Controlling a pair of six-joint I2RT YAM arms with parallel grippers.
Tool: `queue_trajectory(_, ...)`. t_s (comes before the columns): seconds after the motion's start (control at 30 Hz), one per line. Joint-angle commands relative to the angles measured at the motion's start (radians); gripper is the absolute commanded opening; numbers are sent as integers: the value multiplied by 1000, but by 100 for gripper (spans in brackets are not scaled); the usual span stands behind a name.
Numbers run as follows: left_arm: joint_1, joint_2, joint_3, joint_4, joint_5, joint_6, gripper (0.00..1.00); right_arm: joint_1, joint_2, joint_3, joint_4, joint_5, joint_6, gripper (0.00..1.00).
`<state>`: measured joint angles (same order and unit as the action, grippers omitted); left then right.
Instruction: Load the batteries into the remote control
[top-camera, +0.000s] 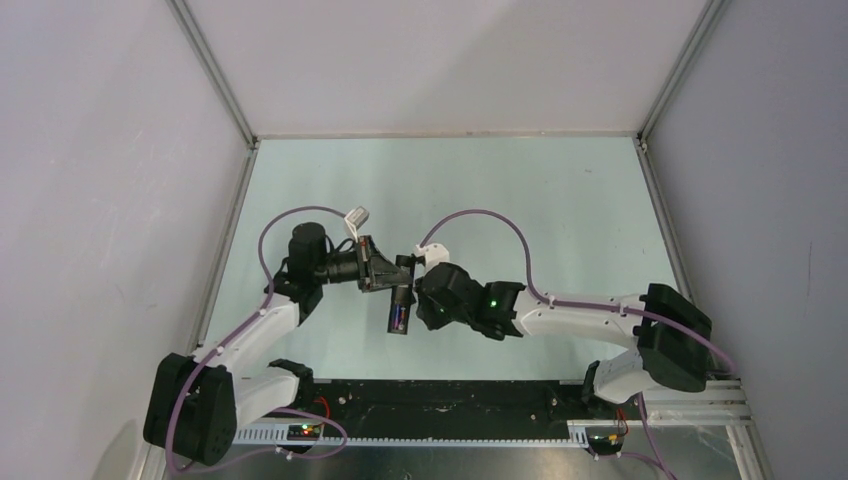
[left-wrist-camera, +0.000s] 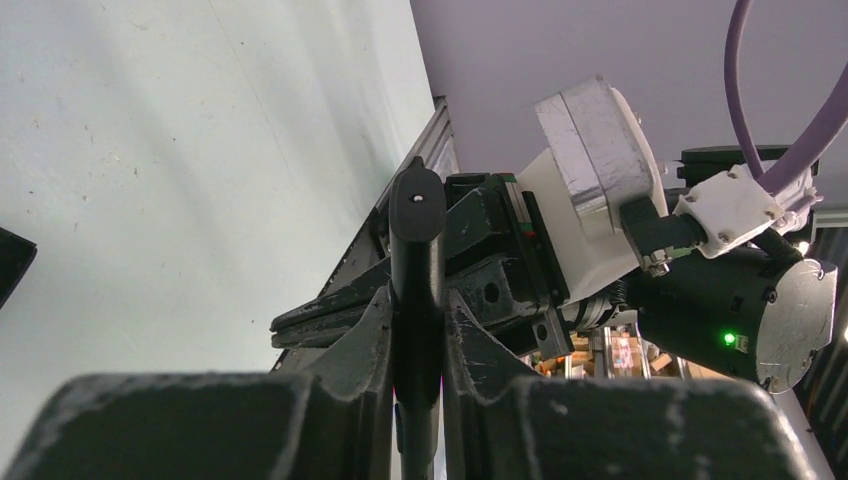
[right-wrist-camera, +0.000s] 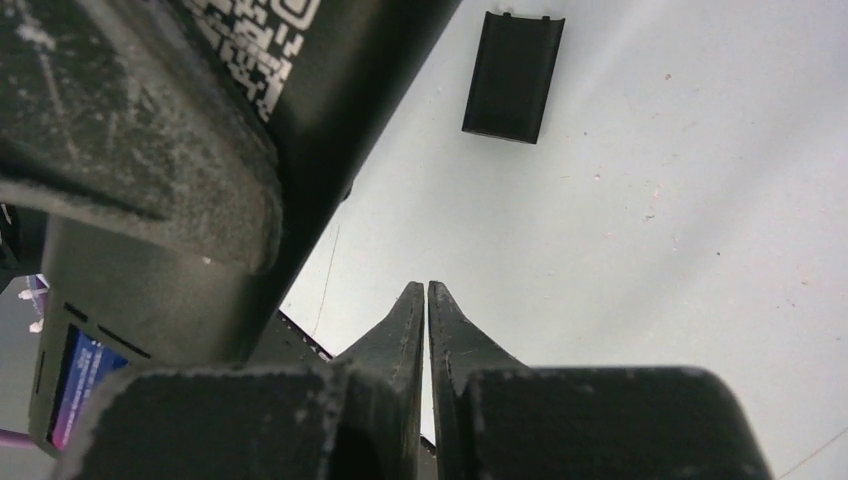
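Observation:
My left gripper (top-camera: 398, 280) is shut on the remote control (top-camera: 401, 305), a slim black bar held above the table with its lower end towards the arm bases. In the left wrist view the remote control (left-wrist-camera: 417, 230) stands edge-on, pinched between the fingers of the left gripper (left-wrist-camera: 417, 320). A blue-purple battery (top-camera: 399, 319) shows in the recess near the remote's lower end. The right wrist view shows that battery (right-wrist-camera: 75, 385) low on the left. My right gripper (top-camera: 420, 298) sits just right of the remote, shut and empty (right-wrist-camera: 427, 290). The other battery is hidden.
A small loose black cover plate (right-wrist-camera: 512, 77) lies flat on the pale table (top-camera: 520, 190) beyond the right fingers. The labelled back of the remote control (right-wrist-camera: 330, 70) fills the upper left of the right wrist view. Grey walls bound the table on three sides.

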<state>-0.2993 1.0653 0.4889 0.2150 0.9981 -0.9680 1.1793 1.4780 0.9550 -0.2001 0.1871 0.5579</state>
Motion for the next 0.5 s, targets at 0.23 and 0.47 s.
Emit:
queue_trajectory(0.23, 2, -58, 88, -19, -47, 71, 0, 55, -192, -16, -57, 217, 84, 14)
queue_trajectory(0.47, 2, -111, 107, -39, -105, 114, 0, 32, -298, -45, -48, 155, 132, 24)
